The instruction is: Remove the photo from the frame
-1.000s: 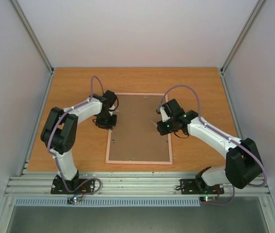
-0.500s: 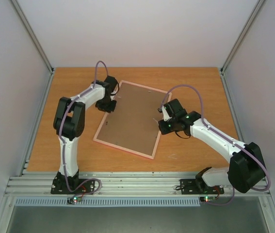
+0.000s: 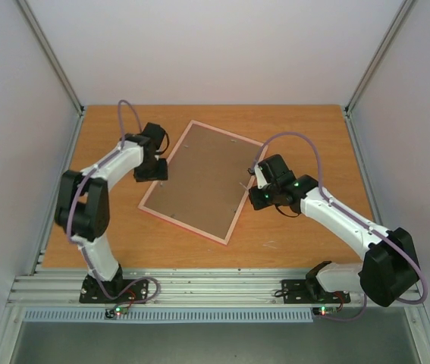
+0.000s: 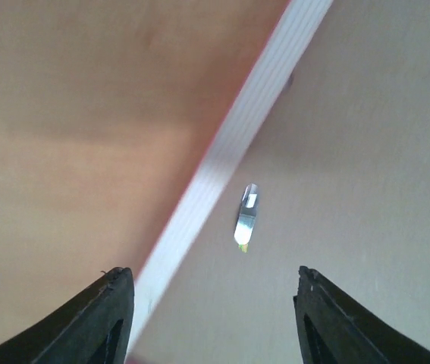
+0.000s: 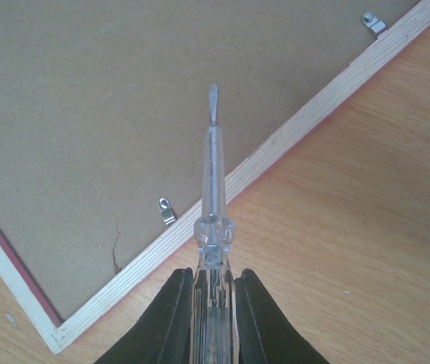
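The frame [image 3: 197, 180] lies face down and skewed on the table, its brown backing board [image 5: 101, 106] up inside a pale rim [image 4: 237, 144]. The photo is hidden under that board. My left gripper [image 3: 154, 173] hovers over the frame's left edge; its jaws [image 4: 213, 282] stand open with nothing between them, and a small metal clip [image 4: 246, 216] sits just ahead. My right gripper [image 3: 257, 184] hangs over the frame's right edge, shut [image 5: 213, 277] on a clear-handled screwdriver [image 5: 213, 182]. The screwdriver's flat tip points over the board.
Two more metal clips [image 5: 167, 211] [image 5: 372, 21] sit along the frame's right rim. A short crack [image 5: 116, 250] marks the board near its corner. Grey walls [image 3: 17, 152] enclose the wooden table [image 3: 306, 129] on three sides.
The frame has swung clockwise on the table and slid left. My left arm moved left with it, then its jaws opened and let go. The right gripper keeps hold of the screwdriver.
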You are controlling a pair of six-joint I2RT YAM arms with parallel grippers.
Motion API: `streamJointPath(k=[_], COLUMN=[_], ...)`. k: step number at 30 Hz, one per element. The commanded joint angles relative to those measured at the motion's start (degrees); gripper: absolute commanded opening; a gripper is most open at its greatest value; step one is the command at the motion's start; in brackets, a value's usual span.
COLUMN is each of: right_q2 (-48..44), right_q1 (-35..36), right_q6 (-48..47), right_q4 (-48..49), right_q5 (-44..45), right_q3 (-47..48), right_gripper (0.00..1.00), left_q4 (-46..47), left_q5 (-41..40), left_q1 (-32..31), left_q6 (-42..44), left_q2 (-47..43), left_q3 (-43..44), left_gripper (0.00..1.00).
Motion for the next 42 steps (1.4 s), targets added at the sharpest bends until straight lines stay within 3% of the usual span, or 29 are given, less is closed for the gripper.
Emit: streamJointPath(k=[1, 5, 10, 21, 28, 34, 42], right_q2=[-1.18, -2.02, -1.81, -2.4, -2.56, -2.39, -2.71], right_q1=[0.22, 0.26, 0.22, 0.27, 0.24, 0.23, 0.29], right_q6=[-0.78, -0.33, 0.01, 0.46, 1.12, 1.18, 0.58], right_q4=[1.45, 2.28, 3.15, 2.85, 3.31, 3.54, 2.45], right_q5=[-0.35, -0.95, -1.75, -2.52, -2.34, -2.44, -2.6], right_q3=[-1.47, -2.74, -3.62, -4.82, -5.23, -4.76, -3.92], right_gripper=[0.01, 0.01, 0.01, 0.01, 0.01, 0.01, 0.01], left_q4=[1.86, 3.74, 12.92, 18.86, 18.82, 18.63, 19.79], left_q5=[1.57, 3.29, 6.44, 9.74, 9.54, 9.85, 10.49], left_q1=[-0.3, -0.31, -0.58, -0.69, -0.68, -0.71, -0.74], left_q6=[-14.7, -23.69, -36.78, -41.31, -41.4, -40.26, -33.73], left_q2=[-9.97, -18.07, -25.91, -22.03, -22.41, -21.81, -20.02], left_q3=[-10.44, -19.66, -32.95, -36.31, -37.81, -37.78, -34.16], left_gripper=[0.59, 0.61, 0.62, 0.61, 0.44, 0.22, 0.12])
